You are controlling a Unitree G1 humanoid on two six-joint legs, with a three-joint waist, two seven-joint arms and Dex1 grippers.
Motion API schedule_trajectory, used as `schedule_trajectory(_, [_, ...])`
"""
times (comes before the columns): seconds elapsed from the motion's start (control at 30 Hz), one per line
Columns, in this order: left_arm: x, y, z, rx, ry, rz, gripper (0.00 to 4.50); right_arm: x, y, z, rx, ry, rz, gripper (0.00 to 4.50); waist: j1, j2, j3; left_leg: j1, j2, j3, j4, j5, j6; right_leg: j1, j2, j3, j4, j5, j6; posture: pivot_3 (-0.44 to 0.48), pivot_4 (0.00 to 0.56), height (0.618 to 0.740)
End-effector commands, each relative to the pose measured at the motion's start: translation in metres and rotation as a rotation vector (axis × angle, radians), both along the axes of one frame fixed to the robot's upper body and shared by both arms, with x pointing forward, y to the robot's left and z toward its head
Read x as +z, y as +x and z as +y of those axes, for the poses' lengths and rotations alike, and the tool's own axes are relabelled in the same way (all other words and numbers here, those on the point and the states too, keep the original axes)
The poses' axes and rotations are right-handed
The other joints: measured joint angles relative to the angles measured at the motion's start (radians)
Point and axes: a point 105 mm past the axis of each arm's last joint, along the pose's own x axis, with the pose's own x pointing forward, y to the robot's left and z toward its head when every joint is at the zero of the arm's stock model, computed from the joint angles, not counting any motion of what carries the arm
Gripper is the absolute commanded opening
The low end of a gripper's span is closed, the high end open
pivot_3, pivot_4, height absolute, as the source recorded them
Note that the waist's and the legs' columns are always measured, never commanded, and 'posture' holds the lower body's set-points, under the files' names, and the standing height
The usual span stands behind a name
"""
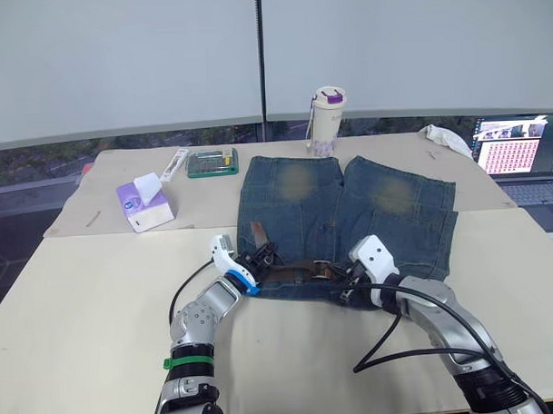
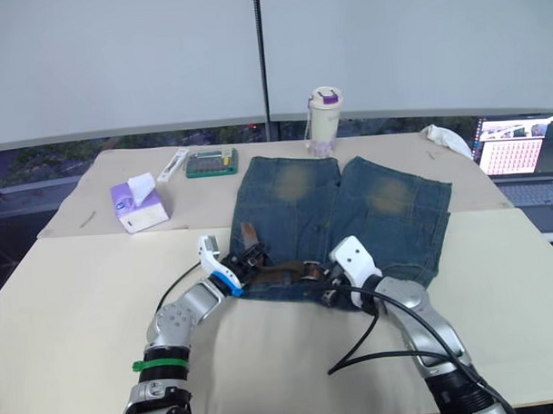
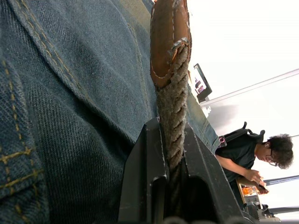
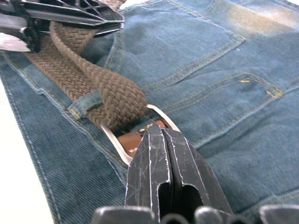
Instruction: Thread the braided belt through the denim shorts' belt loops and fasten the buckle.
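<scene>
Brown braided belt (image 4: pixel 84 74) pinched by left gripper (image 3: pixel 170 154), right gripper (image 4: pixel 161 140) closed at buckle (image 4: pixel 140 128).

Bright, even indoor light; soft shadows, wrist views overexposed.

Denim shorts (image 2: pixel 345 214) flat on table (image 2: pixel 71 296), braided belt (image 2: pixel 274 274) along waistband.

Denim shorts (image 1: pixel 350 218) on table (image 1: pixel 80 305); braided belt (image 1: pixel 283 272) along near waistband.
</scene>
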Motion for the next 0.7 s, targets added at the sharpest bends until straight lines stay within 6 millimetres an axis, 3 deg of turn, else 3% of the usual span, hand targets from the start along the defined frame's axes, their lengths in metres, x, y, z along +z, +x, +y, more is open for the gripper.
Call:
schedule_trajectory(0.03, [0.001, 0.002, 0.001, 0.008, 0.006, -0.013, 0.0, 0.015, 0.004, 0.011, 0.033, 0.01, -0.063, 0.01, -0.001, 0.0, 0.0, 0.0, 0.0, 0.0, 0.0, 0.0, 0.0, 0.0, 0.0, 0.0, 0.0, 0.0, 0.0, 0.0, 0.15, 0.74])
schedule_trajectory(0.47, [0.0, 0.002, -0.001, 0.006, 0.007, -0.017, 0.0, 0.001, 0.007, 0.008, 0.016, -0.013, -0.024, 0.01, 0.0, 0.0, 0.0, 0.0, 0.0, 0.0, 0.0, 0.0, 0.0, 0.0, 0.0, 0.0, 0.0, 0.0, 0.0, 0.0, 0.15, 0.74])
schedule_trajectory(0.7, [0.004, 0.004, 0.0, 0.02, 0.019, -0.048, 0.0, -0.019, 0.001, 0.015, 0.055, -0.044, 0.052, 0.01, 0.0, 0.0, 0.0, 0.0, 0.0, 0.0, 0.0, 0.0, 0.0, 0.0, 0.0, 0.0, 0.0, 0.0, 0.0, 0.0, 0.15, 0.74])
